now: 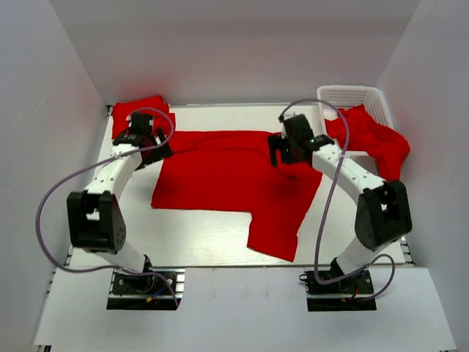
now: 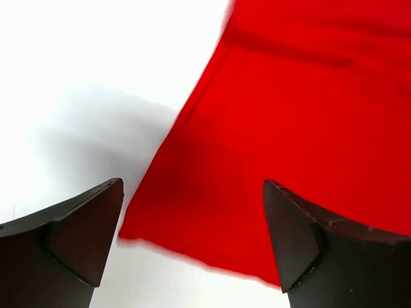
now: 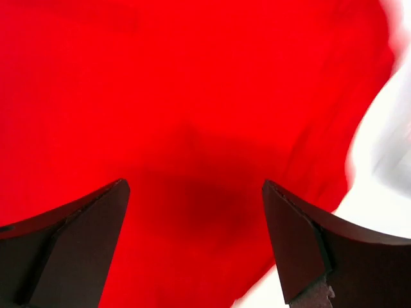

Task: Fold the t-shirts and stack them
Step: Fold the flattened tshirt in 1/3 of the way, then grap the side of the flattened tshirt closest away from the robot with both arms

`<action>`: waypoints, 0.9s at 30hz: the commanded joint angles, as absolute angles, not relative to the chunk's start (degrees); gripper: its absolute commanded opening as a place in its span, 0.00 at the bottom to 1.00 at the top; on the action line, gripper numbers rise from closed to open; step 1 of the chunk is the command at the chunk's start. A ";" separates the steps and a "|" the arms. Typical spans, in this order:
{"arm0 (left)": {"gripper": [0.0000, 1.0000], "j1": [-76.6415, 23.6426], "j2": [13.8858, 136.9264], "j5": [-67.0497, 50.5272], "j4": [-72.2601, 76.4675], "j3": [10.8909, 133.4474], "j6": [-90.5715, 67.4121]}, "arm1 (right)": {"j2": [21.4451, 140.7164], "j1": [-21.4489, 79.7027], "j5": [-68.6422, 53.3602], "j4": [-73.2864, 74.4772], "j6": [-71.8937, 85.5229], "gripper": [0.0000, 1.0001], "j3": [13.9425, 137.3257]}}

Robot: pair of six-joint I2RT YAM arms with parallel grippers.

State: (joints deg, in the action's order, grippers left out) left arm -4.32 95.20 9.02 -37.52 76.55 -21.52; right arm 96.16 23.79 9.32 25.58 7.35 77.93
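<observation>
A red t-shirt (image 1: 234, 183) lies spread flat on the white table, one part reaching toward the near edge. My left gripper (image 1: 156, 150) is open and empty, hovering over the shirt's left edge; the left wrist view shows the shirt's edge (image 2: 212, 256) between its fingers (image 2: 77, 237). My right gripper (image 1: 284, 154) is open and empty above the shirt's far right part; the right wrist view shows red cloth (image 3: 192, 128) under its fingers (image 3: 302, 244). A folded red shirt (image 1: 138, 111) lies at the far left. Another red shirt (image 1: 374, 139) hangs out of the basket.
A white plastic basket (image 1: 352, 97) stands at the far right corner. White walls close in the table on the left, back and right. Purple cables loop off both arms.
</observation>
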 commanded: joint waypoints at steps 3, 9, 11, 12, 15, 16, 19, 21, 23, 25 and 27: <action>0.99 -3.78 85.18 15.91 -42.80 63.65 -38.22 | 86.59 27.42 10.90 31.19 15.20 0.90 65.49; 0.99 -3.78 79.55 15.90 -41.92 49.86 -41.13 | 79.11 30.67 10.19 35.50 19.16 0.90 55.11; 0.99 -3.78 78.49 15.30 -39.74 47.03 -41.84 | 76.21 31.37 10.11 35.95 18.29 0.90 53.10; 0.99 -3.78 77.79 15.29 -38.86 44.76 -42.45 | 74.98 31.46 9.76 36.03 17.93 0.90 52.48; 0.99 -3.78 77.26 15.29 -35.34 42.63 -42.98 | 72.43 32.43 7.65 35.68 17.14 0.90 50.28; 0.99 -3.78 77.26 15.29 -34.81 42.02 -43.50 | 71.64 32.78 6.86 35.25 17.23 0.90 49.84; 0.99 -3.78 77.26 16.70 -32.62 41.48 -42.90 | 69.44 33.31 5.36 33.58 17.22 0.90 47.20; 0.99 -3.78 77.26 17.23 -30.86 40.88 -42.89 | 69.35 33.58 4.40 33.31 18.01 0.90 46.05; 0.99 -3.78 77.26 16.70 -29.63 40.87 -42.89 | 69.26 33.92 4.13 33.31 18.37 0.90 45.62; 0.99 -3.78 77.26 16.70 -28.92 40.87 -42.89 | 69.17 34.45 3.78 34.01 18.54 0.90 45.53; 0.99 -3.78 77.86 17.92 -28.39 40.25 -42.89 | 68.82 34.54 3.43 33.93 18.28 0.90 44.91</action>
State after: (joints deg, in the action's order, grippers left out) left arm -3.92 79.26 15.88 -31.03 41.08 -42.33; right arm 70.17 33.98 4.95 34.54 17.72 45.34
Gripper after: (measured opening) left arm 0.990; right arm 0.897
